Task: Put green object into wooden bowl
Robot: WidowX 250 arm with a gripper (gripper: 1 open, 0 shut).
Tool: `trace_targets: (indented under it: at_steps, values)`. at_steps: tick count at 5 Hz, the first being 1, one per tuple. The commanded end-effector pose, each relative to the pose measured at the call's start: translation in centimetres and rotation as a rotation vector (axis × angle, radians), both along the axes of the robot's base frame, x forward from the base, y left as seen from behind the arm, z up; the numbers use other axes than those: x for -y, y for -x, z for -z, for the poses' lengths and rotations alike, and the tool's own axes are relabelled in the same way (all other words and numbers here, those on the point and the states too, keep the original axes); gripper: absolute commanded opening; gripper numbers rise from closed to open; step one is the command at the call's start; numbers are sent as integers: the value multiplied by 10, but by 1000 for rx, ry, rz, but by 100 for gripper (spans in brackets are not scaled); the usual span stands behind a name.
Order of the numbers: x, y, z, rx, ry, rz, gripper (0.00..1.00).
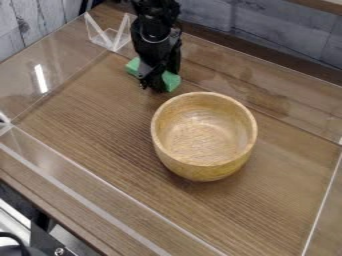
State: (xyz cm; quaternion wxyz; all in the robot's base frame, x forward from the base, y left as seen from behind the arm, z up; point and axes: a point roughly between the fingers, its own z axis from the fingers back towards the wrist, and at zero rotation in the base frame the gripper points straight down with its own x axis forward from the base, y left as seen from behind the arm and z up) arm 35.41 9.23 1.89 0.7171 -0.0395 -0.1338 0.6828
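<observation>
One camera is all I have, looking down at a slant on the wooden worktop (pixel 94 130) inside its clear plastic walls. My claw (pixel 159 82) points steeply down near the far edge, a little left of the middle, with the black arm rising out of the top of the picture. The block (pixel 135 67) shows as a patch of bright green just left of the claw, touching it, with a larger patch of green peeking out on the claw's right side. It sits low, at or just above the worktop; I cannot tell whether it rests on the surface. The fingers stand partly spread around the green, but the black body hides the contact, so I cannot tell whether they are pinching the block or only standing about it. The bowl (pixel 171 158) sits upright toward the middle of the worktop, nearer to me and to the right of the claw, its far rim just beside the fingertips but not touching them. Its hollow shows only bare grain.
</observation>
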Motion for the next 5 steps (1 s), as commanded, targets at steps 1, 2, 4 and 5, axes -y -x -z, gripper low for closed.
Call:
trace_targets:
  at_steps: [1,2,4,5]
  values:
    - [0,0,-4,5,-12,18,0]
    - [0,8,-26,-10,8,131,0]
    - [11,19,-71,-24,48,397,0]
    - [23,21,-100,-21,81,584,0]
